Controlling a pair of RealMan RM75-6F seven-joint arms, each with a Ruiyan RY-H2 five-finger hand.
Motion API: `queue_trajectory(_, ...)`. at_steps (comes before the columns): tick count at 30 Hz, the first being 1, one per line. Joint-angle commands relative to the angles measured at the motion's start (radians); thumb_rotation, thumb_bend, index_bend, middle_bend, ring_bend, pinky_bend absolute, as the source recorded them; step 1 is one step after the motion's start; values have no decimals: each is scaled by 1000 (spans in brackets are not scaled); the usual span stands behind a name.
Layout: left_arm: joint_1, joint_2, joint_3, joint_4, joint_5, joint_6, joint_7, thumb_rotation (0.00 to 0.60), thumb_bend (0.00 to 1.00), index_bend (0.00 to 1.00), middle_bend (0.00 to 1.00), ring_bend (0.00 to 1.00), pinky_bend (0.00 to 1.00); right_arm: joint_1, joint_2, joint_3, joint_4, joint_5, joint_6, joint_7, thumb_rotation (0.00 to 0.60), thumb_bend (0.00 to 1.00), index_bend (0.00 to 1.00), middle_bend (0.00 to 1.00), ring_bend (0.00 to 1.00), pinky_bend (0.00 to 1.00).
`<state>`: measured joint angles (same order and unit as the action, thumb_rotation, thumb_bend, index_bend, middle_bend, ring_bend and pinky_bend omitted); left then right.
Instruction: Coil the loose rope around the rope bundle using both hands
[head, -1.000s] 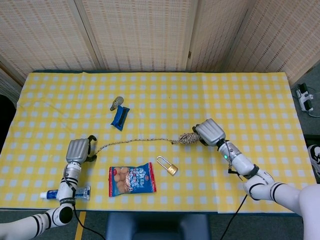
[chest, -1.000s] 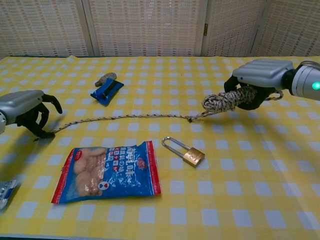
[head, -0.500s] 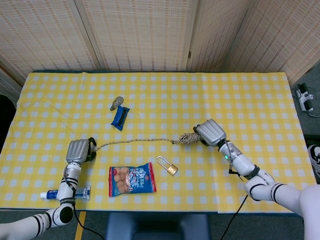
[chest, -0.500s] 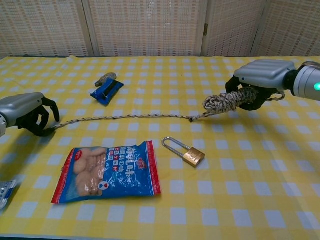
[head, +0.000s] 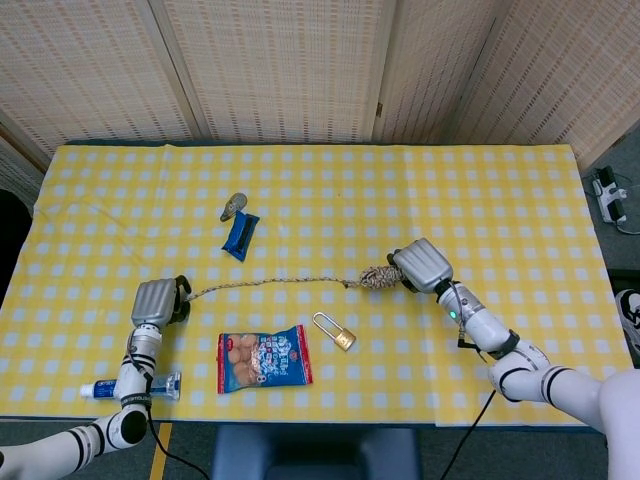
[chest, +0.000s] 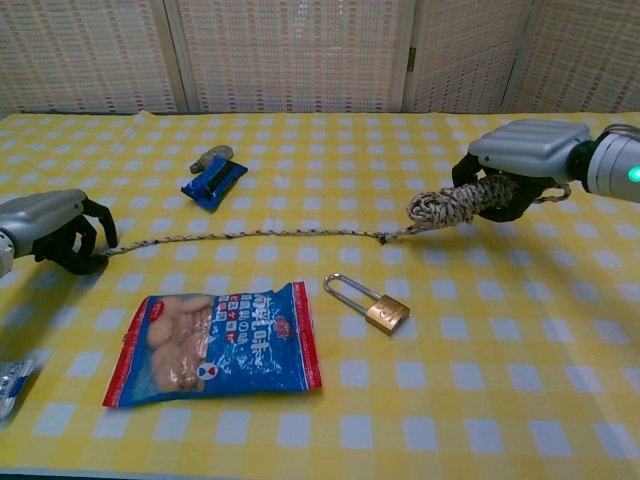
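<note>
A speckled rope bundle (chest: 455, 202) (head: 379, 276) is held just above the checked cloth by my right hand (chest: 515, 165) (head: 421, 266), whose fingers wrap around its right part. From the bundle a loose rope (chest: 250, 234) (head: 270, 282) runs left in a nearly straight line along the table. Its far end goes into my left hand (chest: 55, 228) (head: 158, 301), whose fingers are curled around it near the left side of the table.
A brass padlock (chest: 375, 306) lies just in front of the loose rope's right end. A blue and red snack bag (chest: 212, 342) lies front left. A blue wrapper (chest: 214, 181) and a small grey object (chest: 210, 157) lie behind the rope. A tube (head: 125, 387) sits by the front left edge.
My left hand's fingers have closed around the rope's end, and the rope now lies straighter. The right hand and the bundle have barely moved.
</note>
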<state>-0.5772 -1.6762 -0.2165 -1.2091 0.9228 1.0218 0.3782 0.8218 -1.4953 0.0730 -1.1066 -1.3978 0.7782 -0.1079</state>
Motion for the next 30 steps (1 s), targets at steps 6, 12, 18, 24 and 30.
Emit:
queue_trajectory(6,-1,-14,-2,19,4,-3,-15,600,487,531,761,759,776,0,-2,-1,5,0,-2,4,600,529,655,530,614,555)
queue_trajectory(12,1,-32,-3,46,19,5,-36,600,492,555,771,770,782,-1,-4,-1,11,2,-6,6,600,529,654,530,614,555)
queue_trajectory(18,3,-47,-6,71,33,10,-58,600,493,570,775,774,783,-1,-6,-2,14,2,-7,7,600,529,655,530,614,555)
queue_trajectory(24,7,-59,-10,89,62,21,-95,600,491,608,793,788,792,-2,-4,1,11,0,-1,12,600,529,662,535,621,559)
queue_trajectory(30,16,-51,-11,89,118,57,-146,600,491,652,823,812,806,-8,15,10,-12,-5,23,31,600,529,668,540,625,562)
